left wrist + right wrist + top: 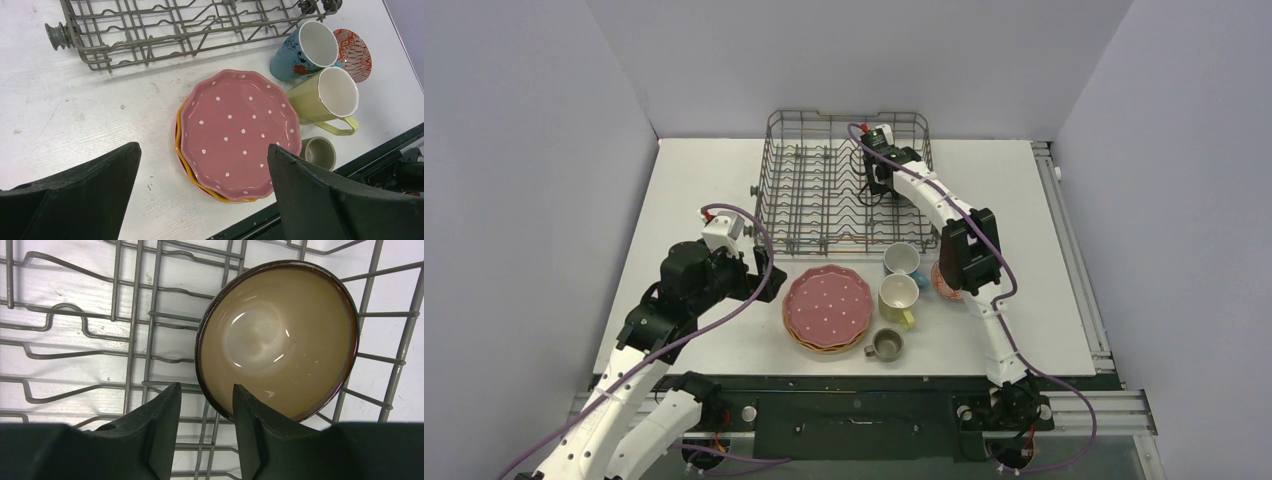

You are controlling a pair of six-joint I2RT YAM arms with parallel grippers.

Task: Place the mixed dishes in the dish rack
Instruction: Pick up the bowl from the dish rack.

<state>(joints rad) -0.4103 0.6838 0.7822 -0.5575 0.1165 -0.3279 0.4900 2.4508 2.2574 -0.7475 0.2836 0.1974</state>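
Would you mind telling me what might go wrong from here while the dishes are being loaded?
1. The right gripper is closing on only the rim of the brown bowl over the rack; it may slip or land askew on the wires.
2. The mugs stand close beside the plate stack, with the small mug against it; the open left gripper could knock them when reaching for the plates.

One dish rack (844, 185); three mugs: blue (303, 50), yellow (327, 97), small grey-olive (318, 151); two bowls: red-patterned (353, 54), brown-rimmed (277, 340); one plate stack (239, 132), pink on top, total count unclear.
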